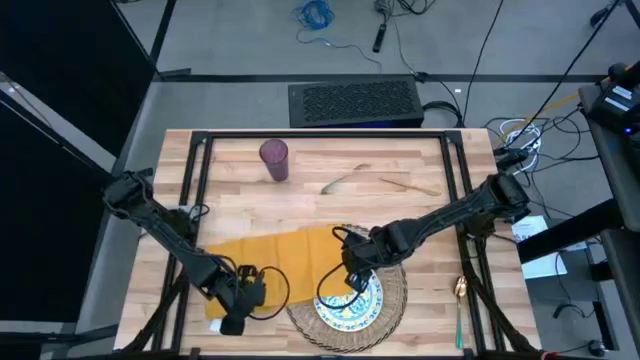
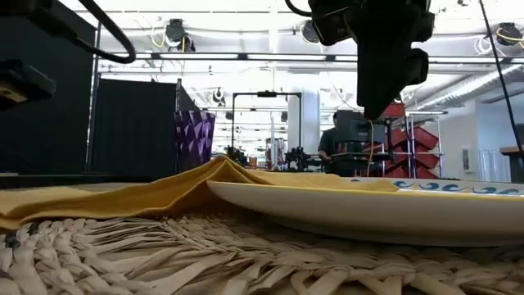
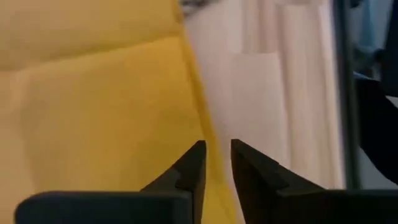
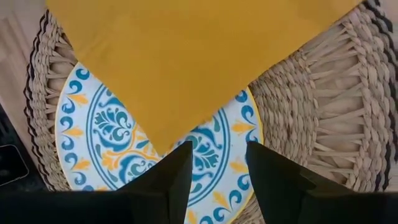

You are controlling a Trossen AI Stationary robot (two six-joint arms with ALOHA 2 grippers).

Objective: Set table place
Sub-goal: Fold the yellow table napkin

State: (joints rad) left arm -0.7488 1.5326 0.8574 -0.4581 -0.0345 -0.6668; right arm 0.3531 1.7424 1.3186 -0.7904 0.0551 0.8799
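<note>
High view: right claw (image 1: 352, 283) over plate (image 1: 362, 306) on mat (image 1: 398, 290), fingers apart, napkin (image 1: 270, 255) corner draped onto plate at 11 o'clock. Left claw (image 1: 243, 290) at napkin's 7 o'clock edge, fingers slightly apart, above tabletop (image 1: 420, 215).

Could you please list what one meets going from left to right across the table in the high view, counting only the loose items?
Purple tumbler → patterned plate on the woven mat, with a thin utensil lying beyond it → another thin utensil → teal-handled spoon. I leave out the yellow napkin, since it spans from the left gripper across to the plate.
</note>
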